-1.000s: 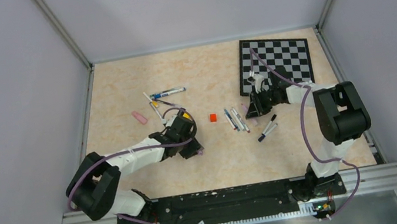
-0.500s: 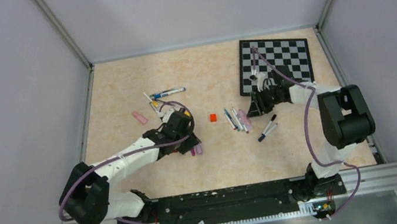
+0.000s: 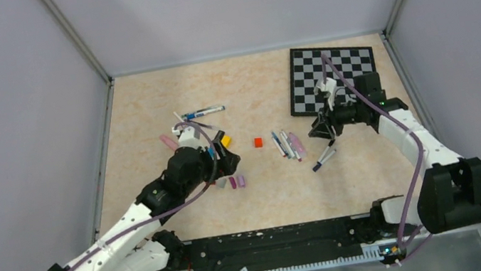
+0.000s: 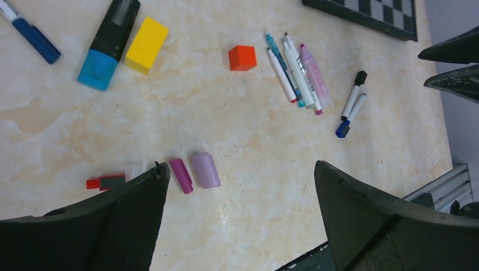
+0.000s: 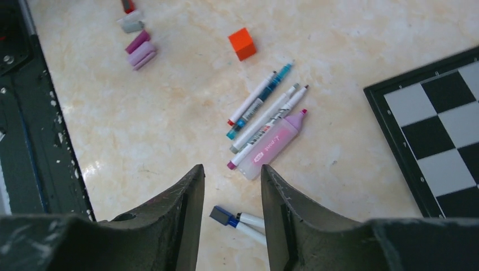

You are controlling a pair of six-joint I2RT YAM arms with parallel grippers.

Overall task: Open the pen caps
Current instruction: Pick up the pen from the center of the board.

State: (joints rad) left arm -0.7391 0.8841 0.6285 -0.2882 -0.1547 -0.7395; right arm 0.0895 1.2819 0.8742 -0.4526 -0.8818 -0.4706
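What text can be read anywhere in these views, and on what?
No text is legible in any view.
pink highlighter: dark print along the barrel, too blurred to read.
white pens: barrel print, too small to read.
chessboard: tiny marks on the border, unreadable.

No text is legible in any of my views.

- pink highlighter: dark print along the barrel, too blurred to read.
- white pen with the magenta tip, just beside it: a printed band on the barrel, also unreadable.
- chessboard: tiny light marks on the black border, too small to make out.
- black highlighter, seen from my left wrist camera: a pale label patch, no characters resolved.
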